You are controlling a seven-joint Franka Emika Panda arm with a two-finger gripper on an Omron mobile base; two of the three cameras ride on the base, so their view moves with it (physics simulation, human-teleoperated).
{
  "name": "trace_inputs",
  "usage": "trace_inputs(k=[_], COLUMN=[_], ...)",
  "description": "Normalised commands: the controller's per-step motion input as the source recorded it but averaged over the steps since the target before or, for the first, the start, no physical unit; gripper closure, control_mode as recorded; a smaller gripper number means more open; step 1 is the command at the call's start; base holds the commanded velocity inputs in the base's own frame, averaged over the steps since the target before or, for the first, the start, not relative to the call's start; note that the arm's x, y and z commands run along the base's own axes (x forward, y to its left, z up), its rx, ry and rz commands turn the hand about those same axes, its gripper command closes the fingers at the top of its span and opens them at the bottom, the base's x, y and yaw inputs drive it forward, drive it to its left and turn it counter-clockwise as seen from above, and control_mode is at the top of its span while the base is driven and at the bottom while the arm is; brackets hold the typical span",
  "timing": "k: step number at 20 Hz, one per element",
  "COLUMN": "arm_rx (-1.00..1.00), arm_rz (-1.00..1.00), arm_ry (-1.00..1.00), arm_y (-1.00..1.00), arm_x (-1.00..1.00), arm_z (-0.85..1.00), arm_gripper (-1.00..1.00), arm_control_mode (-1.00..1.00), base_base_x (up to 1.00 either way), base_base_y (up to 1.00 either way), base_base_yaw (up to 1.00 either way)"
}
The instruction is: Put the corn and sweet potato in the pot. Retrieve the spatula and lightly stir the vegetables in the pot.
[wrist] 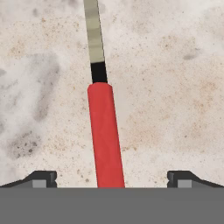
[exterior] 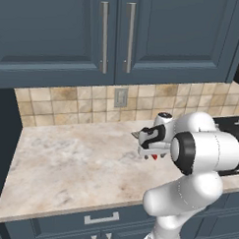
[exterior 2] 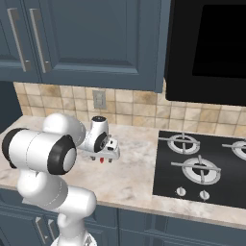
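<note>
Spatula seen lying flat on marble counter, red handle centred between wide-apart fingertips of gripper. Nothing clamped. Step judged: spatula retrieval. Next move: straight descent required, jaws closed across handle.

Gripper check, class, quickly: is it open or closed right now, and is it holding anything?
Gripper: open, holding nothing; its fingers stand apart on either side of the spatula lying on the counter.
</note>
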Motion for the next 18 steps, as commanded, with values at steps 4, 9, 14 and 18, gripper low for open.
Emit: trace_inputs(k=[4, 9, 14, 18], arm_rx=[0.00, 0.00, 0.00, 0.00], arm_rz=[0.00, 0.00, 0.00, 0.00], arm_ry=[0.05, 0.03, 0.00, 0.00], arm_y=[0.00, 0.00, 0.00, 0.00], arm_x=[0.00, 0.00, 0.00, 0.00], arm_z=[-0.27, -0.10, 0.00, 0.00], arm_gripper=[-1.00, -1.00, 1.00, 1.00], arm_control_mode=[-1.00, -1.00, -1.00, -1.00], base_base_x=[0.00, 0.00, 0.00, 0.00], base_base_y=[0.00, 0.00, 0.00, 0.00], base_base_yaw=[0.00, 0.00, 0.00, 0.00])
